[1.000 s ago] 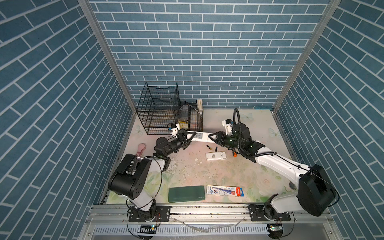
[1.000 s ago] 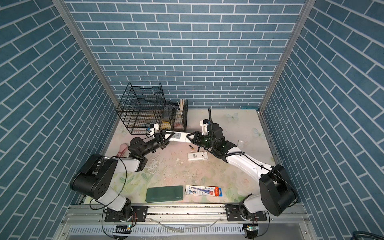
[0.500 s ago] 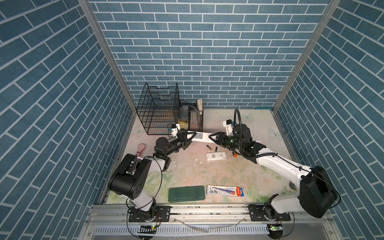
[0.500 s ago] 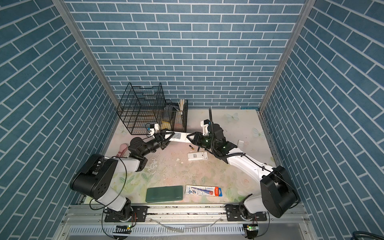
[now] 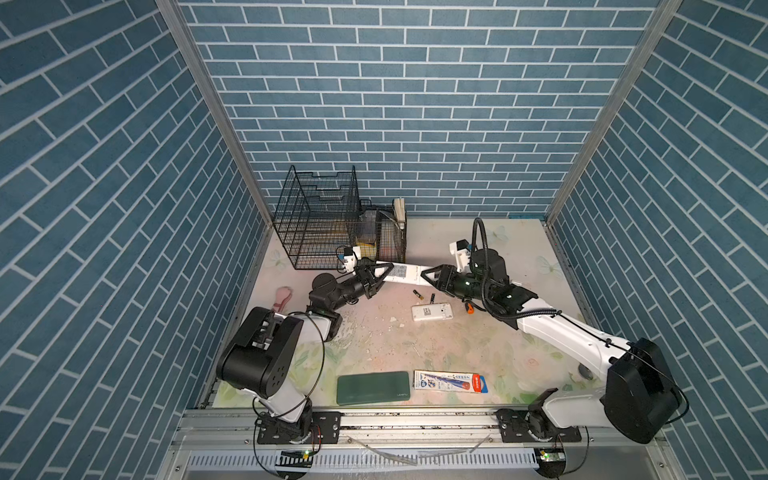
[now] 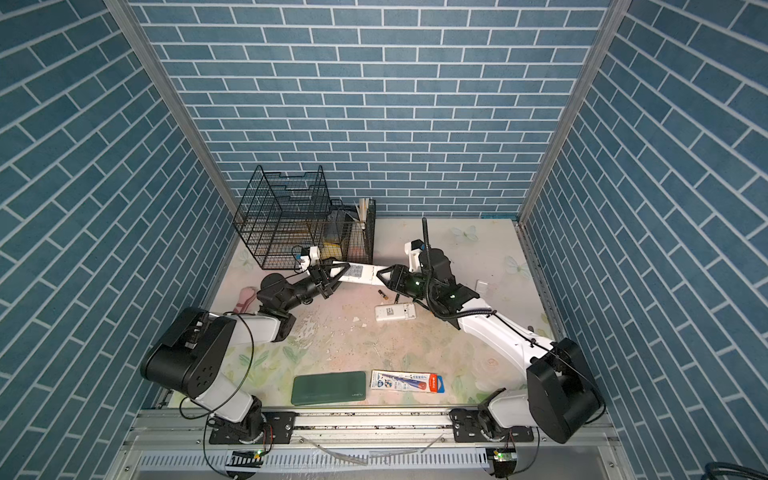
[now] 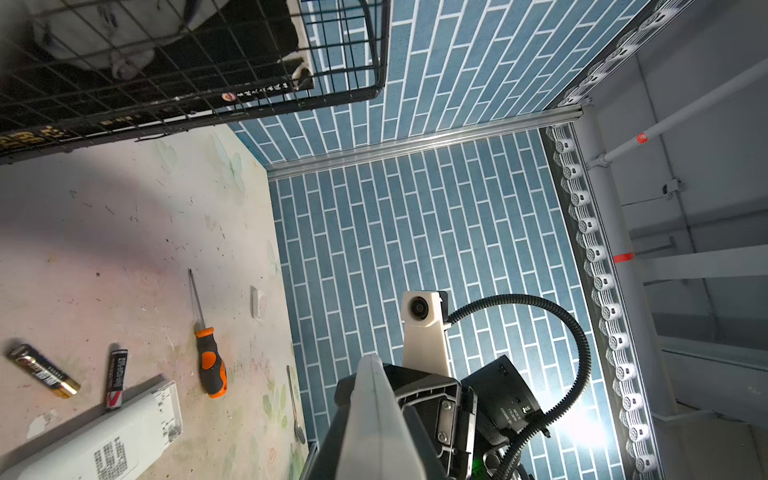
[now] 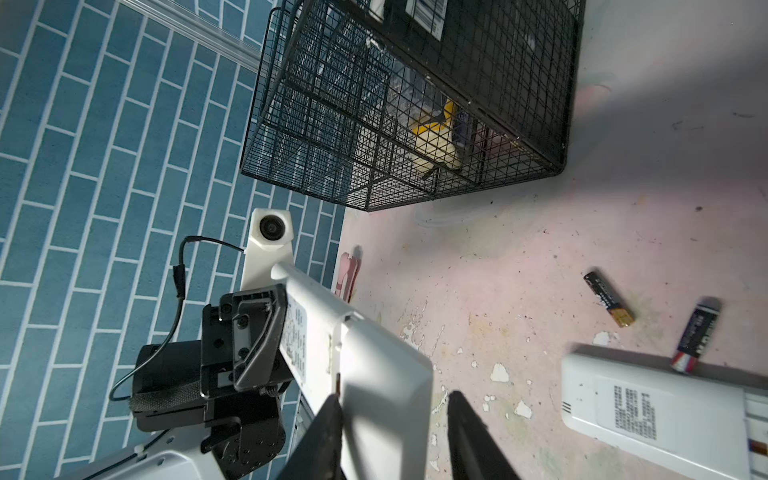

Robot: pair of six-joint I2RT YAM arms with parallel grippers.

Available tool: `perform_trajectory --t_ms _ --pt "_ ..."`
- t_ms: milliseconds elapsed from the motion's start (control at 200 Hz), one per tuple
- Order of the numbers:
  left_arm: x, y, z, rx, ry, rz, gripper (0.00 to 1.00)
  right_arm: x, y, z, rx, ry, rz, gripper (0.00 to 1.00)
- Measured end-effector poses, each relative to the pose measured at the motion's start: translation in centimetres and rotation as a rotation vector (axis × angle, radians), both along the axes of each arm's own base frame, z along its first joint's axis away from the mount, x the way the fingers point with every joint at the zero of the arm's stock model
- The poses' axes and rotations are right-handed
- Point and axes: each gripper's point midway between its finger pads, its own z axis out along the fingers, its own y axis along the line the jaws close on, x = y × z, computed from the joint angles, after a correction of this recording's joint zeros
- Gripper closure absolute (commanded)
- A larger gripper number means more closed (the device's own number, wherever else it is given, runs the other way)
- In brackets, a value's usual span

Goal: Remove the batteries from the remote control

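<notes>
Remote (image 5: 406, 274) axis L–R — L hand (image 5: 380, 276) tight on it; R hand (image 5: 428, 279) prob. open, astride.

Back-left corner blocked: tall wire rack (image 5: 318, 224), with a mesh bin (image 5: 386, 239) just beside it on the right. Held remote (image 5: 405, 274) spans off the table from left gripper (image 5: 379, 277) to right gripper (image 5: 428, 277), a bar across the centre. Just in front of that span lie two loose batteries (image 5: 418, 294), a second remote (image 5: 432, 312) and a screwdriver (image 7: 210, 365), close-set with narrow gaps only. Right wrist view: a sliver of table shows between one right finger (image 8: 469, 436) and the held remote's edge. Wide bare table (image 5: 415, 349) runs from this cluster to the green case (image 5: 373, 387) and pen packet (image 5: 451, 381) at the front edge. Back-right quarter bare, save a small white piece (image 6: 481, 286) near the wall.
</notes>
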Motion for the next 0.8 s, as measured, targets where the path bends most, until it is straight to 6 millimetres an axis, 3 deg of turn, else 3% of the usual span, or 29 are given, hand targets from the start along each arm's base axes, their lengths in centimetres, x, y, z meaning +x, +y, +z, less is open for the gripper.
perform_trajectory --t_ms 795 --pt "0.3 -0.2 -1.2 0.01 0.026 -0.008 1.0 -0.2 -1.2 -0.5 -0.001 0.019 -0.014 0.69"
